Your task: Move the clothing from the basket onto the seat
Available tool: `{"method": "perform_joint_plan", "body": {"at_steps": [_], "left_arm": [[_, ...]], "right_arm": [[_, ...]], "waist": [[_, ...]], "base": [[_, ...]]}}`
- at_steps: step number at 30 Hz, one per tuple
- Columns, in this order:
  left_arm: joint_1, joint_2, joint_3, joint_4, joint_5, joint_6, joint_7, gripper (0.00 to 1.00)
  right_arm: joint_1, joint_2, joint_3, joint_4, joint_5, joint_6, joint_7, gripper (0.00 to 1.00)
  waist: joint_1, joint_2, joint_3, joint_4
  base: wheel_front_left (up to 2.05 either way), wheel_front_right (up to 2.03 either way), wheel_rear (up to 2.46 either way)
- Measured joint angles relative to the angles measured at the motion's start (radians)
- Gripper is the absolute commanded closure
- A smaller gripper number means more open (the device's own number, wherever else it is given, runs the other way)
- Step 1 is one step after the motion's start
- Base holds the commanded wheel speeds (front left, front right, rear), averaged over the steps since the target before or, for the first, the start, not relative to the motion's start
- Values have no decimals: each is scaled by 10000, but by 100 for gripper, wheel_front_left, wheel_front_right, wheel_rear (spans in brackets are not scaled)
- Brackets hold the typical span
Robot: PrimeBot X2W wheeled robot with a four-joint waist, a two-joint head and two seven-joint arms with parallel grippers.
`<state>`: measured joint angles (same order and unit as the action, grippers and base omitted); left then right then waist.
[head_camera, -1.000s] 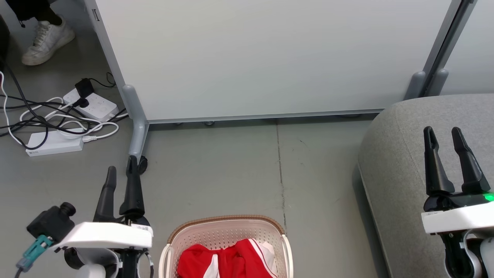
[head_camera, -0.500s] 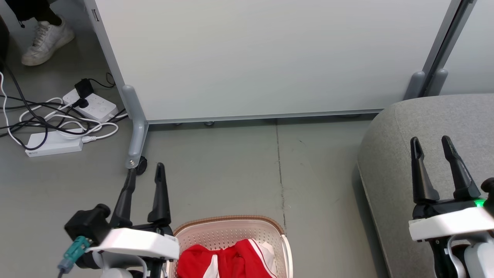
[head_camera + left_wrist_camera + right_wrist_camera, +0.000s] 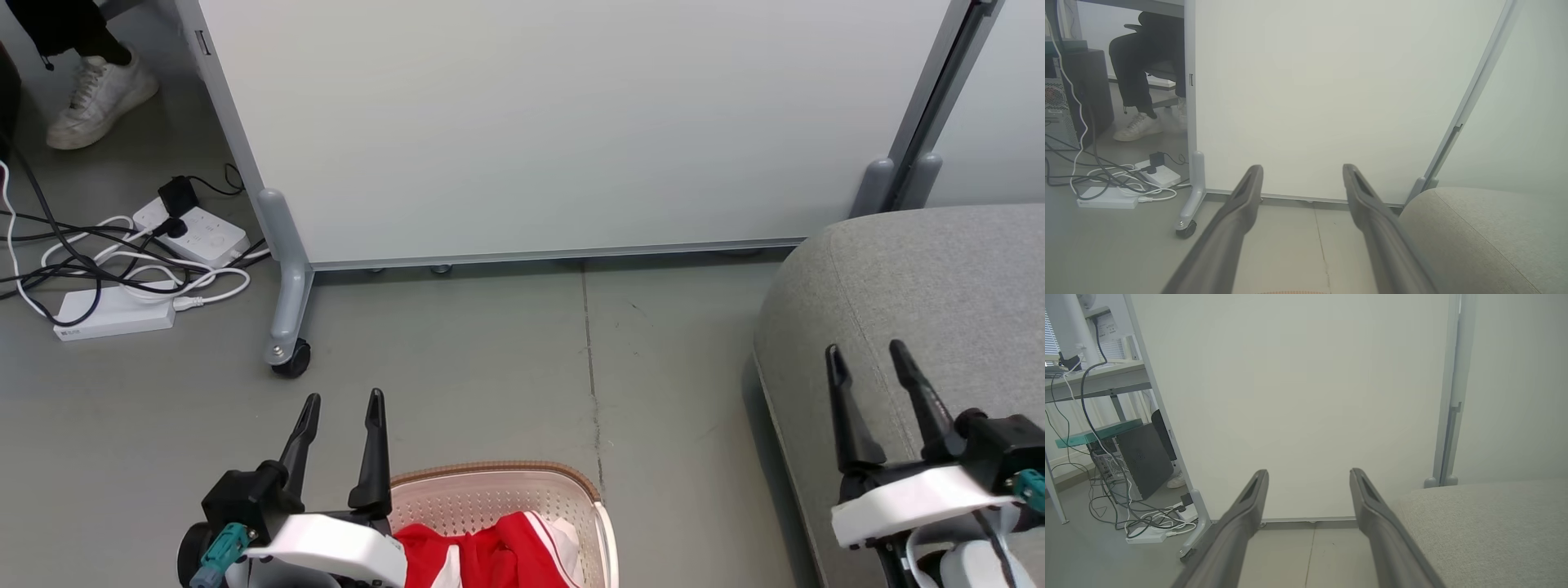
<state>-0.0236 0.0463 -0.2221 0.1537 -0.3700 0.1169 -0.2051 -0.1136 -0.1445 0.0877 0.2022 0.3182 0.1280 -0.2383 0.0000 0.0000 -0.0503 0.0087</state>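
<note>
The red clothing [image 3: 490, 555] with white trim lies bunched in the cream basket [image 3: 490, 490] at the bottom middle of the head view. My left gripper [image 3: 343, 402] is open and empty, its wrist over the basket's left rim, fingers pointing away over the floor. My right gripper [image 3: 867, 354] is open and empty above the grey seat [image 3: 922, 278] at the right. The left wrist view looks along the left gripper [image 3: 1302, 169] to the seat [image 3: 1486, 232] and a sliver of the basket [image 3: 1290, 292] rim. The seat [image 3: 1490, 526] also lies beside the right gripper [image 3: 1308, 473].
A white partition panel [image 3: 555, 122] on a grey castor leg [image 3: 286, 327] stands across the back. Power strips and tangled cables [image 3: 122, 261] lie on the floor at the left. A person's white shoe [image 3: 98, 94] is at the top left. A computer tower [image 3: 1143, 457] stands behind the panel.
Both arms have drawn back toward the bottom of the head view. The left gripper shifted right to the basket's left rim; the right gripper slid left and lower over the seat.
</note>
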Motion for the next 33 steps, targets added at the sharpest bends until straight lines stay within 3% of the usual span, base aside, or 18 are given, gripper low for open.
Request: {"method": "perform_joint_plan", "body": {"at_steps": [12,33], "left_arm": [[13,4,-71,63,608,121,-245,0],[170,13,-228,-94,1772,151,-568,0]], "right_arm": [[-86,40,443,782,-895,2,-88,0],[-323,-63,792,1039,-1996,17,-217,0]], "waist": [[1,0,-33,0],[0,1,-57,16]], "base": [[0,0,0],[0,0,0]]}}
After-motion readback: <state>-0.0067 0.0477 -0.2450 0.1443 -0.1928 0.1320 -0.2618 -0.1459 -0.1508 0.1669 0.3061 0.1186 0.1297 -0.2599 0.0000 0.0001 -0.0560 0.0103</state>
